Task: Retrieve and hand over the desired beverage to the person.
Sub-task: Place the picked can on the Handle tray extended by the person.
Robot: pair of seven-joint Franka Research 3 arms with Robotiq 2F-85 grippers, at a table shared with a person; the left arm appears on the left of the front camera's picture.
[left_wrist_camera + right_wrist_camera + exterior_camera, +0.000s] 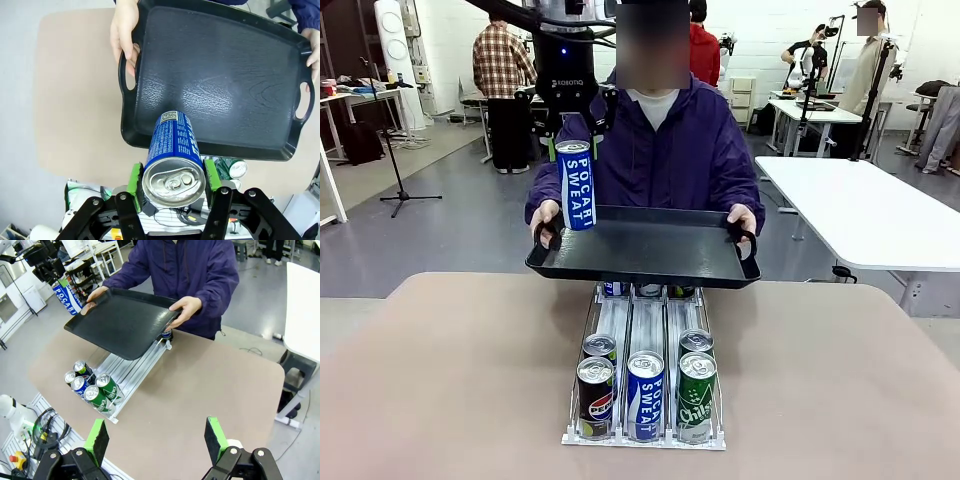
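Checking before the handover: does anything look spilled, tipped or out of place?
Nothing stands out. The Pocari Sweat can is upright in the left claw by the tray, and the cans in the rack stand upright.

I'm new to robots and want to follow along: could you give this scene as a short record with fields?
left gripper: shut on can, upright
can: blue, at left end of tray; contact unclear
tray: black, held by person at both handles
right gripper: open, above table
rack: on table, three lanes of drinks
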